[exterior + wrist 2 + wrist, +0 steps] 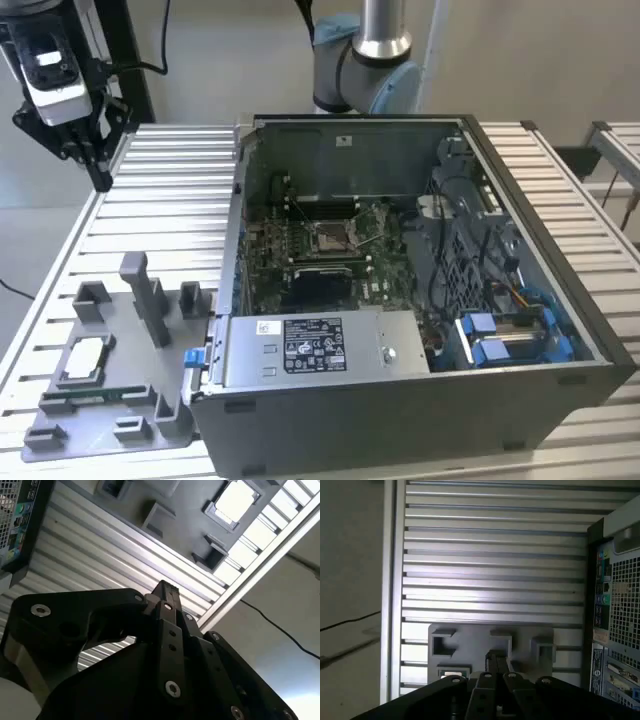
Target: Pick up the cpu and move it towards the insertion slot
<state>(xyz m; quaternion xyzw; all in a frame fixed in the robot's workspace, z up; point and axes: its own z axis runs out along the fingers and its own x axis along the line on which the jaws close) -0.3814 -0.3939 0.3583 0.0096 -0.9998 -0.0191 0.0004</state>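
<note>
Silvery cpu (84,360) sits in a grey tray (125,375), lower left of the exterior view, insertion slot (332,236) mid-frame; second wrist view shows the gripper (166,586) with fingers together, empty.

You are working in a robotics lab's assembly test cell: a grey industrial robot arm (372,70) rises behind a slatted aluminium-profile table (170,190), its black gripper (100,175) hanging above the table's edge. On the table, an opened desktop computer case (400,410) bares its motherboard (330,250) beside a grey moulded parts fixture (110,400). A cable (280,630) trails across the bare floor (350,580).
</note>
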